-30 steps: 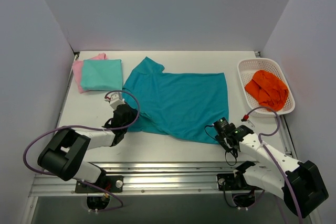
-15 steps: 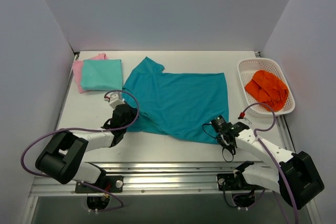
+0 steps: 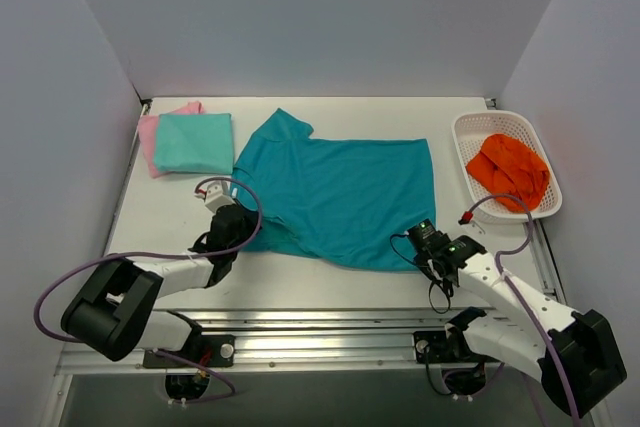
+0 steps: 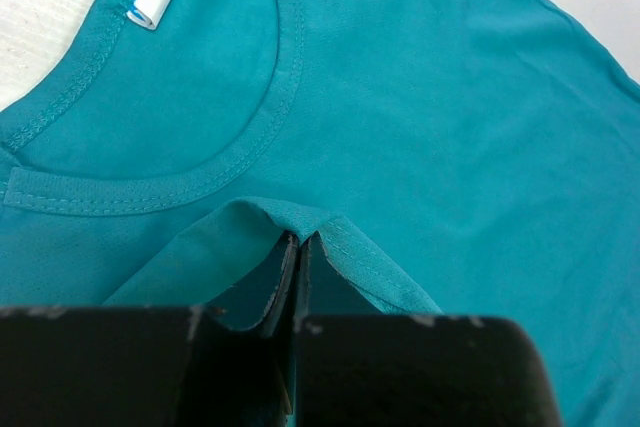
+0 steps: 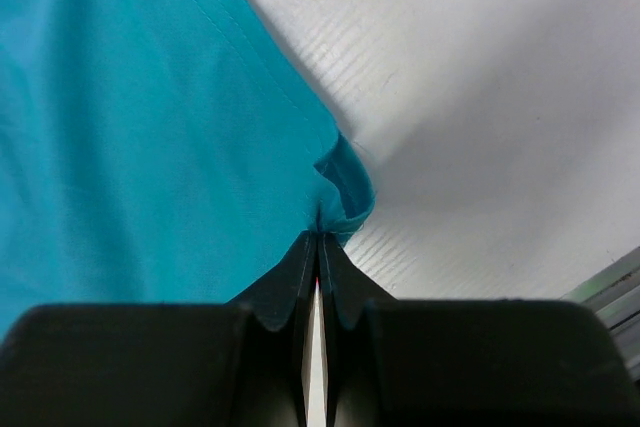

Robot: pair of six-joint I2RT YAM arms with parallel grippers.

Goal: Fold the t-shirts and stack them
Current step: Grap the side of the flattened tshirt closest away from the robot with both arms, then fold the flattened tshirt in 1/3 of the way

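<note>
The teal shirt [image 3: 340, 202] lies spread flat in the middle of the table [image 3: 160, 217]. Its neck points left and its bottom edge points right.

The left gripper [image 4: 300, 243] is at the near side, just below the collar [image 4: 270, 137]. Its fingers [image 4: 282, 287] are pressed together on a little ridge of teal cloth, so the cloth stands up in a small tent there. The right gripper [image 5: 318, 234] is at the near bottom corner. Its fingers [image 5: 300, 277] are shut tight on that corner, and the edge curls up a bit where they bite.

I think each arm takes one end of the same long side so the two can lift it together and lay it over the far side. That would make a straight first fold. If only one end were held, the shirt would likely sag and bunch up.

At the far left, an aqua shirt [image 3: 193, 141] sits folded on top of a pink shirt [image 3: 148, 135]. That looks like the pile the teal one goes on. A basket [image 3: 462, 147] on the right holds an orange cloth [image 3: 510, 169], out of the way.
</note>
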